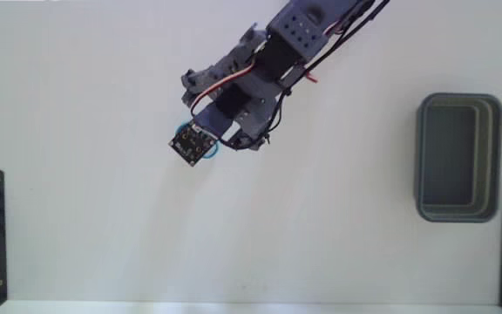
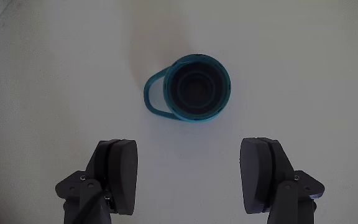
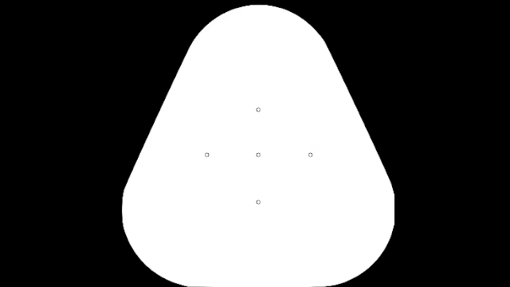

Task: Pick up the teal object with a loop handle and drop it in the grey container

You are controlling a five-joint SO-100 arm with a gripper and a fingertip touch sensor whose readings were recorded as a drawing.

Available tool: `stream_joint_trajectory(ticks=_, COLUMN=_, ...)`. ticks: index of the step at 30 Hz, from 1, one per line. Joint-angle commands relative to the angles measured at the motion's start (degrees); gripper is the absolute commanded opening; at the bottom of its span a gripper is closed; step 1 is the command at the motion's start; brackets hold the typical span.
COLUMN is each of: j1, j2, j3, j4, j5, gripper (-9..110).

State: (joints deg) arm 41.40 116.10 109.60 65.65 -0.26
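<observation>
Wrist view: unmarked teal cup (image 2: 194, 87), no txt

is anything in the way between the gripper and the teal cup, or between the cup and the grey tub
Nothing visible. In the wrist view the open gripper faces the teal cup across bare table. In the fixed view only bare white table lies between the cup and the grey tub at right.
</observation>
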Motion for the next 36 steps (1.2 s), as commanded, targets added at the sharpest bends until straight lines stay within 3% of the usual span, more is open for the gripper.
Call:
stream_joint_trajectory(ticks=1, j1=1.45, j2=0.22, j3=-3.35, j4=-1.18, j5=0.26, gripper=110)
stream_joint_trajectory(ticks=36, j1=1.45, j2=-13.21, j3=-12.15, j4=-5.81, j5=0.26, gripper=110)
